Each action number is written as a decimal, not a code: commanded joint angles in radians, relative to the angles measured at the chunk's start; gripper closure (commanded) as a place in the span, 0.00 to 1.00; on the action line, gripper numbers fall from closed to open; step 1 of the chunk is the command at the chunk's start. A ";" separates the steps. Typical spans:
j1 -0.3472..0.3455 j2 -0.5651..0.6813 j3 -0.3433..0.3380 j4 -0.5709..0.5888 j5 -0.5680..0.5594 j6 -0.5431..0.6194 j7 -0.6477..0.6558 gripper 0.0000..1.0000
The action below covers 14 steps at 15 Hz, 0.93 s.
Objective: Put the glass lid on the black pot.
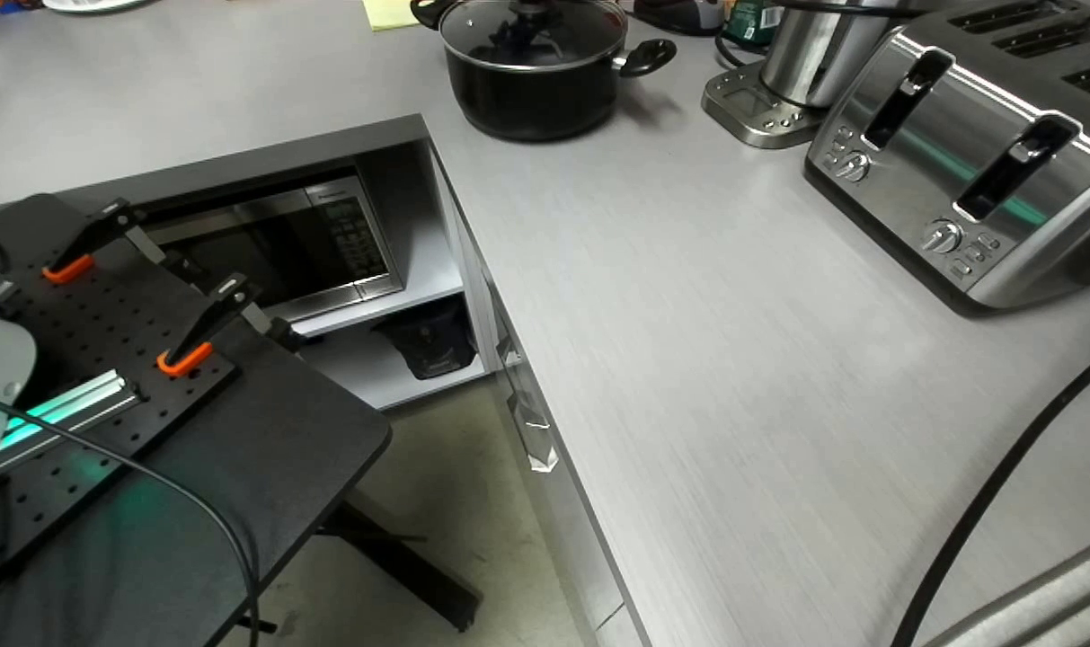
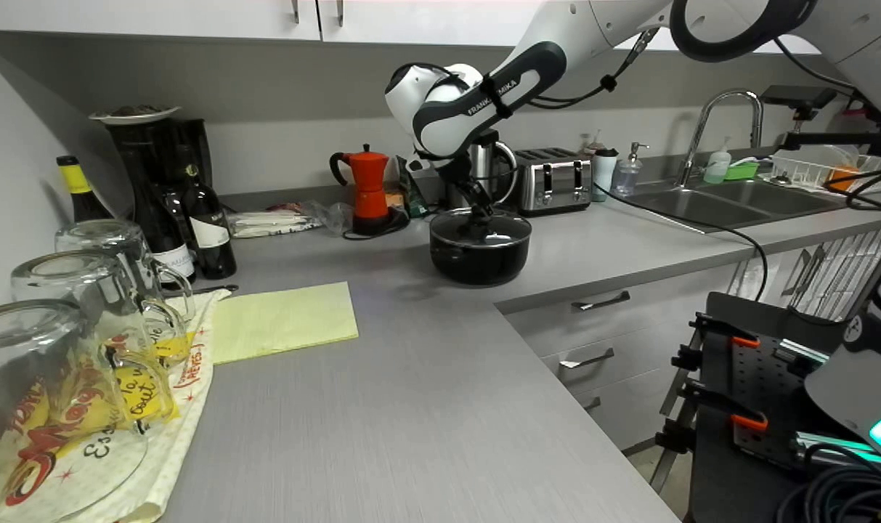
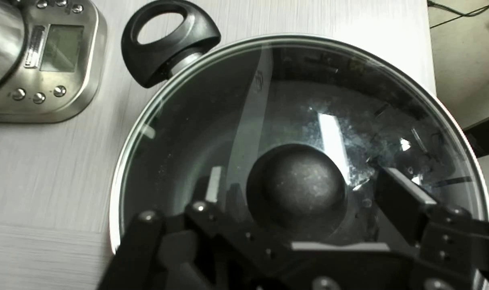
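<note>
the glass lid [image 3: 284, 129] lies flat across the mouth of the black pot [image 2: 478, 265], its metal rim meeting the pot's edge wherever i can see it, and the pot stands on the grey counter [image 2: 411, 407]. the lid is round, its dark knob [image 3: 296, 185] pointing straight up; the long line belongs to the pot, through its two handles [image 1: 643, 61]. in an exterior view that line runs from just past 9 o'clock to just past 3; in the wrist view the handle in sight points nearly to 11.

the gripper [image 2: 478, 209] hangs right over the lid, its fingers [image 3: 401, 207] spread apart with the knob between them. in the wrist view one finger sits at 3 o'clock from the knob, a strip of glass showing in the gap; the other sits around 8, dark on dark, and i can't tell where its tip ends.

in an exterior view the toaster [image 2: 554, 185] stands between 1 and 2 o'clock of the pot, the red moka pot [image 2: 370, 185] at 10, a yellow sheet [image 2: 284, 319] at 8.
</note>
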 commanded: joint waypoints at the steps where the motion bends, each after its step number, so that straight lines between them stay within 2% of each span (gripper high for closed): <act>1: 0.011 -0.012 -0.013 0.008 0.012 -0.028 -0.009 0.00; 10: 0.010 -0.121 -0.010 -0.114 -0.010 0.031 -0.003 0.00; 14: 0.011 -0.207 -0.003 -0.229 -0.028 0.069 0.000 0.00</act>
